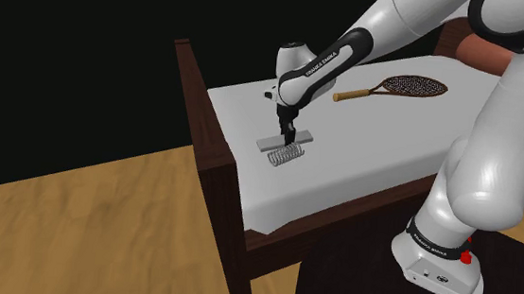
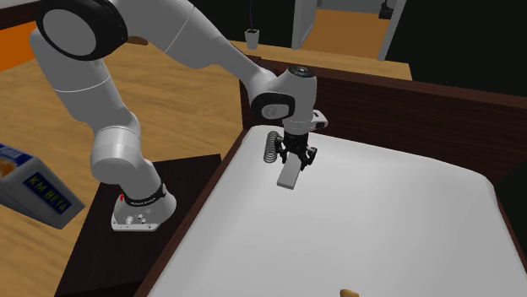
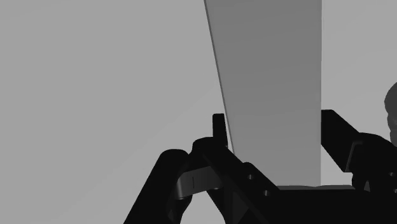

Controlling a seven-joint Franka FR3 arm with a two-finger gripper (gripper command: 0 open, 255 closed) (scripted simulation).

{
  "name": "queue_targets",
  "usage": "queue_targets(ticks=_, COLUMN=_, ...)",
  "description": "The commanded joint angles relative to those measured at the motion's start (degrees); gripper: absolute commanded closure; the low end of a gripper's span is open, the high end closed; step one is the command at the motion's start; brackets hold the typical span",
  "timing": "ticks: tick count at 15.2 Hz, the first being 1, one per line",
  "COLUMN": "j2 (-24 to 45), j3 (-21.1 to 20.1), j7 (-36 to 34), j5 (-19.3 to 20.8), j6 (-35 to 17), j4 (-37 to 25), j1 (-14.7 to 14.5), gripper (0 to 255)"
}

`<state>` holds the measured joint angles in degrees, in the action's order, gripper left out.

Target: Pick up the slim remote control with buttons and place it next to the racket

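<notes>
Honey-brown wooden floor (image 1: 84,224) all round, with a black area beyond it. On the floor, a bed: dark wooden frame (image 1: 214,157), flat pale grey sheet (image 1: 372,177). Beside the bed, a dark box stand (image 1: 354,290) bearing the white arm (image 1: 481,176). Reaches up and over the sheet toward the shoulder view's left. Carries white lettering along the black band of the forearm and again on the dark ring at the base, too small to read surely; also a red spot on the foot.

At the second exterior view's lower left, a tilted blue box (image 2: 38,192) with yellow-green characters on a dark panel, not legible.

Toward the shoulder view's upper right, the racket (image 1: 399,86): brown handle, dark netted head, flat on the sheet, well apart from the gripper.

Near the frame's end board, the slim remote control (image 1: 268,143), drawn plain grey, with no buttons or markings to make out. Just beside it, a small grey wire coil (image 1: 284,154) on its side.

Black gripper (image 1: 290,132) pointing straight down, clamped across the slim remote control; in the wrist view, fingers (image 3: 218,130) pressed against both long edges. Cannot tell whether resting on the sheet or raised a little
</notes>
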<state>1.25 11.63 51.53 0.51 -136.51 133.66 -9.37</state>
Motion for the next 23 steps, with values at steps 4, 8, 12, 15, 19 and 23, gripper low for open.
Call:
queue_targets(ticks=4, j2=-2.03, j3=0.03, j7=-0.28, j5=0.60, j6=3.25, j4=-0.58, j1=0.01, gripper=255)
queue_targets(ticks=8, j2=-3.91, j3=-0.02, j7=-0.59, j5=1.05, j6=6.38, j4=-1.86, j1=0.00, gripper=255)
queue_targets(ticks=12, j2=-5.59, j3=-0.09, j7=-0.83, j5=1.40, j6=9.51, j4=-3.33, j1=-0.01, gripper=255)
queue_targets(ticks=15, j2=-6.72, j3=-0.16, j7=-0.98, j5=1.61, j6=11.85, j4=-4.57, j1=-0.02, gripper=255)
queue_targets(ticks=19, j2=-8.04, j3=-0.26, j7=-1.13, j5=1.83, j6=14.97, j4=-6.38, j1=-0.03, gripper=255)
queue_targets(ticks=23, j2=-8.97, j3=-0.35, j7=-1.23, j5=1.97, j6=17.46, j4=-7.96, j1=-0.05, gripper=255)
